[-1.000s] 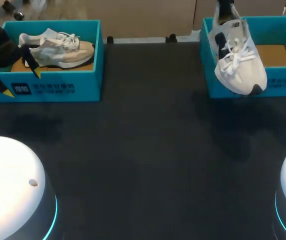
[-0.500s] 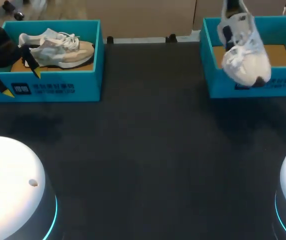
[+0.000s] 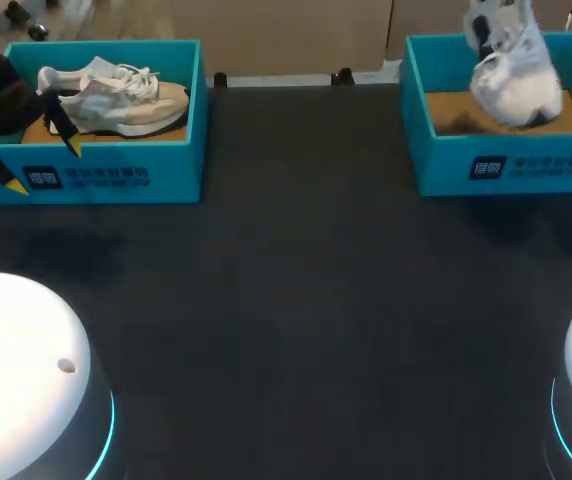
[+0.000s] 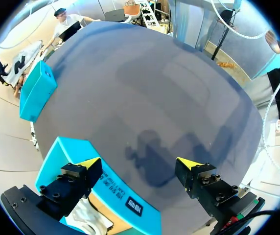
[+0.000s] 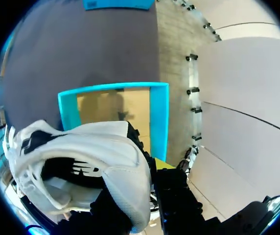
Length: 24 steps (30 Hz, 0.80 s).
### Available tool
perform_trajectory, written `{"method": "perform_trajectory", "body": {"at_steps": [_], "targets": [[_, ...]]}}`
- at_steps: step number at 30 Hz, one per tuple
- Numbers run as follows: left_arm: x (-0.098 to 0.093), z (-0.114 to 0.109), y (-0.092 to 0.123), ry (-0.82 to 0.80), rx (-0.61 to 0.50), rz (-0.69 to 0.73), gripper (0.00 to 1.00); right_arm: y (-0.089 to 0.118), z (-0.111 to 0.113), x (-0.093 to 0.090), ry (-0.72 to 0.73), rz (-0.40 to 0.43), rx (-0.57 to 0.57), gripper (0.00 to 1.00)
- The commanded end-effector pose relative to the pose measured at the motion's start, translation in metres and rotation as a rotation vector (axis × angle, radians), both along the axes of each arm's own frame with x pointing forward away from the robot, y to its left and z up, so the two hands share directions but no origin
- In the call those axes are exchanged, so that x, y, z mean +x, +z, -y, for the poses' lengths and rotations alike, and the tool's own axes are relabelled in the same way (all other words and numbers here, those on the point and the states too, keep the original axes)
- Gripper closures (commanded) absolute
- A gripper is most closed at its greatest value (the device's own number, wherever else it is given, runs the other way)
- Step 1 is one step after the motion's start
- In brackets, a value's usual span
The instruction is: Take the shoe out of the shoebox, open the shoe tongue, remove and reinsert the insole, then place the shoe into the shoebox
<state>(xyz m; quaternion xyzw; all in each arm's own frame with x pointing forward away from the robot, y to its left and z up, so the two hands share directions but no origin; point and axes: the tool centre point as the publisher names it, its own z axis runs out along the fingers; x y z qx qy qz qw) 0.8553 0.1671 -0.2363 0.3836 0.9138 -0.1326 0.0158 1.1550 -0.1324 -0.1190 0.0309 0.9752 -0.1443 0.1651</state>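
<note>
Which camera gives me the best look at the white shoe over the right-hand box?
The head view is best. It shows most of the white shoe in the air above the right box. The right wrist view sees the shoe very close and partly cut off, with the box beyond it. The left wrist view gives only a small, far-off glimpse.

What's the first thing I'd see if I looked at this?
The white shoe hanging in the air over the blue box at the table's far right. Next, a tan shoe lying in a matching box at the far left, with the open left gripper by that box's front wall.
</note>
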Motion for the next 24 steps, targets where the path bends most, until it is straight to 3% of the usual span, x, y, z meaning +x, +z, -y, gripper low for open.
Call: {"method": "perform_trajectory", "body": {"at_steps": [1,11,18,21,24], "targets": [[-0.001,0.000,0.000,0.000,0.003,0.001,0.00,0.002,0.004,0.008,0.000,-0.016,0.014,1.00],[-0.001,0.000,0.000,0.000,0.003,0.001,0.00,0.002,0.004,0.008,0.000,-0.016,0.014,1.00],[-0.001,0.000,0.000,0.000,0.003,0.001,0.00,-0.010,0.054,0.018,-0.101,-0.013,0.051,1.00],[-0.001,0.000,0.000,0.000,0.003,0.001,0.00,-0.008,0.073,0.008,-0.268,0.015,0.060,1.00],[-0.001,0.000,0.000,0.000,0.003,0.001,0.00,-0.008,0.089,-0.002,-0.602,0.026,0.097,1.00]]}}
